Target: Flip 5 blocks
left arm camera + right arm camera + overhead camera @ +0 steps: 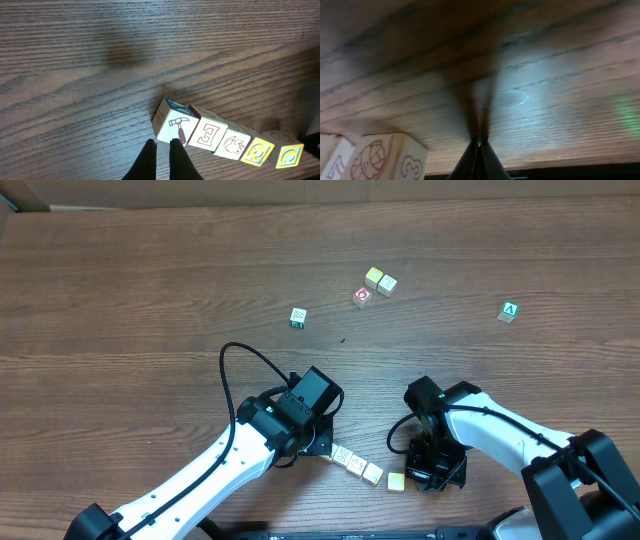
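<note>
Several small pale blocks lie in a slanting row near the table's front edge, from a white one (343, 456) to a yellow one (396, 480). The left wrist view shows the hammer block (172, 125) at the row's end, then an E block (209, 134), a rabbit block (233, 145) and two yellow-faced ones (257, 152). My left gripper (162, 146) is shut and empty, its tips well above the hammer block. My right gripper (479, 143) is shut with its tips down on the wood, beside a block printed with a red 3 (382, 157).
Farther back lie a green-marked cube (298, 317), two pale cubes (380, 280), a red-marked cube (362, 296) and a green "A" cube (509, 311). The left arm's black cable (245, 365) loops over the table. The table's front edge runs in front of both grippers.
</note>
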Tool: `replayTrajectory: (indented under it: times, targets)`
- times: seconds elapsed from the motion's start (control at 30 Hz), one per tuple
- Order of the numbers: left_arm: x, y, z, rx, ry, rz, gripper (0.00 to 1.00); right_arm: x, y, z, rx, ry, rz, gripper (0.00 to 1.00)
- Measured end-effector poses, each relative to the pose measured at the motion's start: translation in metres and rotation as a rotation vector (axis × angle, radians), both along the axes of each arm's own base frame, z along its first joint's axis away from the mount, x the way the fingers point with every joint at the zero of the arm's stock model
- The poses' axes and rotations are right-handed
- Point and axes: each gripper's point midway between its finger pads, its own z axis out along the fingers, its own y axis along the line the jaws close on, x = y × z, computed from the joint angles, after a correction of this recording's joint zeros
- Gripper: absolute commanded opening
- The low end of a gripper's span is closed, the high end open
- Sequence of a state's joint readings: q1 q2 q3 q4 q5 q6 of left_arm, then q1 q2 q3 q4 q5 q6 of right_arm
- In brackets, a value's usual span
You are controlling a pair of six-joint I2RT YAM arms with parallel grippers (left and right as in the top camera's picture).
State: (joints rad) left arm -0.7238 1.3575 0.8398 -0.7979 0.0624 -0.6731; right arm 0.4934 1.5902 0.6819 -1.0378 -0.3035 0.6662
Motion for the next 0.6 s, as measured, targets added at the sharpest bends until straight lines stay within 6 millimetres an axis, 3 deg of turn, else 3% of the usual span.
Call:
replayTrajectory:
  times: [0.27, 0.6]
  targets:
    - [0.0, 0.0, 0.0, 0.0, 0.0, 0.0, 0.04, 0.011, 0.018, 0.0, 0.094, -0.047, -0.028, 0.04]
    - [0.0, 0.0, 0.0, 0.0, 0.0, 0.0, 0.04, 0.009, 0.036, 0.0, 0.148, -0.075, 0.042, 0.04]
